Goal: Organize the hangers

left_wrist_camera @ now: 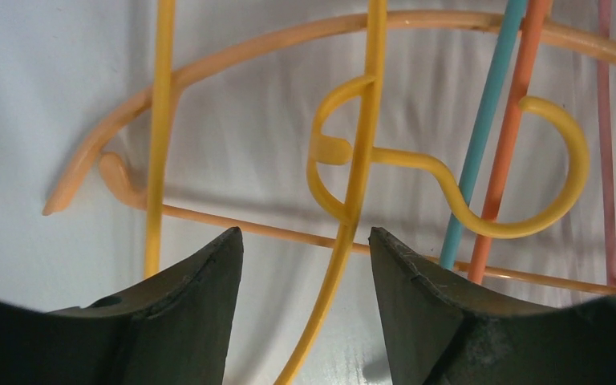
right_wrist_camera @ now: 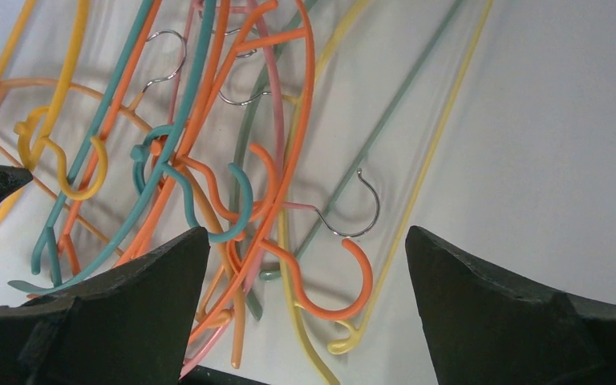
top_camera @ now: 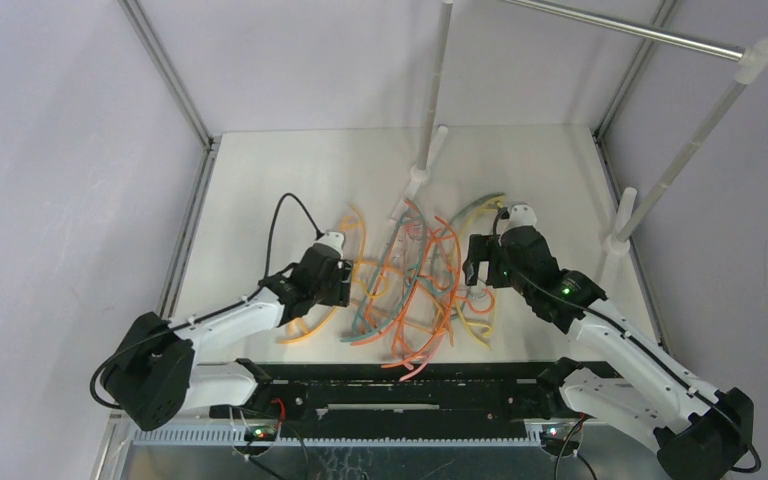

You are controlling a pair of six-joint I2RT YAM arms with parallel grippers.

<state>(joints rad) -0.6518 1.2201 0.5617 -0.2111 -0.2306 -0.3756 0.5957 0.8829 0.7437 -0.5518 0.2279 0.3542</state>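
Left hand (left_wrist_camera: pixel 303 237) spread astride yellow hanger (left_wrist_camera: pixel 373 48); right hand (right_wrist_camera: pixel 306 233) spread over right edge of hangers (right_wrist_camera: pixel 333 311).

Left arm (top_camera: pixel 230 320): white link shells, black joint housings, round white cap at the wrist.
Right arm (top_camera: pixel 620 345): same white-and-black build, with a green light (top_camera: pixel 565 290) on the forearm housing.
Black cable (top_camera: pixel 276 212): arcs off the left wrist toward 11 o'clock.
Red wire (top_camera: pixel 278 408): at 3 o'clock of the left base.
Left gripper (left_wrist_camera: pixel 305 241) fingers (left_wrist_camera: pixel 200 313): matte dark grey wedges with scuffed edges.
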